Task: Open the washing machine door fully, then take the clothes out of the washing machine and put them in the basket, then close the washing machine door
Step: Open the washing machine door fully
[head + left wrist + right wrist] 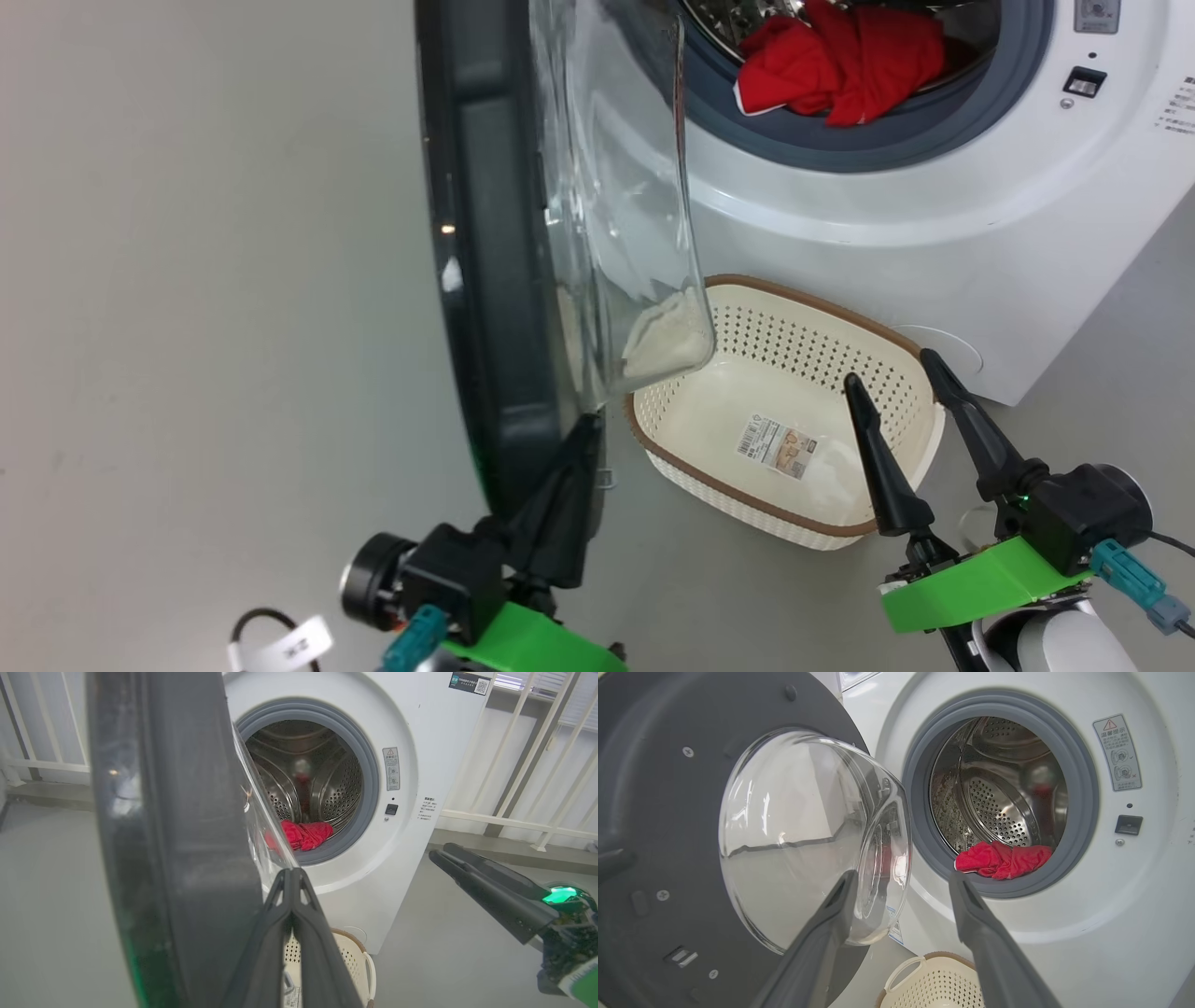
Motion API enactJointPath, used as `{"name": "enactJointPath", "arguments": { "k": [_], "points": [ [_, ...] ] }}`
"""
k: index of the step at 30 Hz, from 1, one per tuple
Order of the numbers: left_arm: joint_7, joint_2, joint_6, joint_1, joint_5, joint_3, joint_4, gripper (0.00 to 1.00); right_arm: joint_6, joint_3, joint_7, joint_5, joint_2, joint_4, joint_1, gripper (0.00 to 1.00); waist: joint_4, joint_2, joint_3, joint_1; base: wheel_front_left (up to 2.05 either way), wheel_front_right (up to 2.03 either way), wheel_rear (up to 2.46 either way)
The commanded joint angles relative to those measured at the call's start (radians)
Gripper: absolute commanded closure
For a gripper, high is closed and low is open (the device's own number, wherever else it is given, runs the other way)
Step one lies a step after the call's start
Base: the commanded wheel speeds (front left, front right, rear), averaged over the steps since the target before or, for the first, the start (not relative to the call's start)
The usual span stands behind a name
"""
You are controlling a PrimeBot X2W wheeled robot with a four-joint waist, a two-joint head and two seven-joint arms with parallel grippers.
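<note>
The washing machine door [485,280] stands swung out, edge-on in the head view, its clear glass bowl [616,215] bulging toward the washing machine [934,233]. Red clothes [840,61] lie at the drum's front lip, over the grey rubber ring. Below the opening sits the cream basket [803,303], with nothing in it but a label. My left gripper [583,429] is shut on nothing, its tips by the door's inner lower edge; whether they touch it I cannot tell. My right gripper [890,367] is open above the basket's right side, pointing toward the clothes [1004,858].
Grey floor [187,373] spreads wide to the left of the door. White railings [514,821] run behind the machine. A cable with a white tag [294,644] hangs by my left wrist. The door's latch slot [1129,824] sits right of the opening.
</note>
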Motion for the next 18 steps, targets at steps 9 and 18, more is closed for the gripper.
{"name": "enactJointPath", "arguments": {
  "k": [9,18],
  "points": [
    [0.003,0.077,0.066,0.030,-0.019,0.122,-0.039,1.00,0.006,0.024,0.014,-0.004,0.005,-0.040,-0.008,0.00,0.027,0.0000,0.008,0.0000,0.00,0.00,0.00],
    [-0.010,0.121,0.114,0.056,-0.022,0.192,-0.048,1.00,0.006,0.023,0.024,-0.010,0.005,-0.046,-0.008,0.00,0.045,0.0000,0.015,0.0000,0.00,0.00,0.00]
  ]
}}
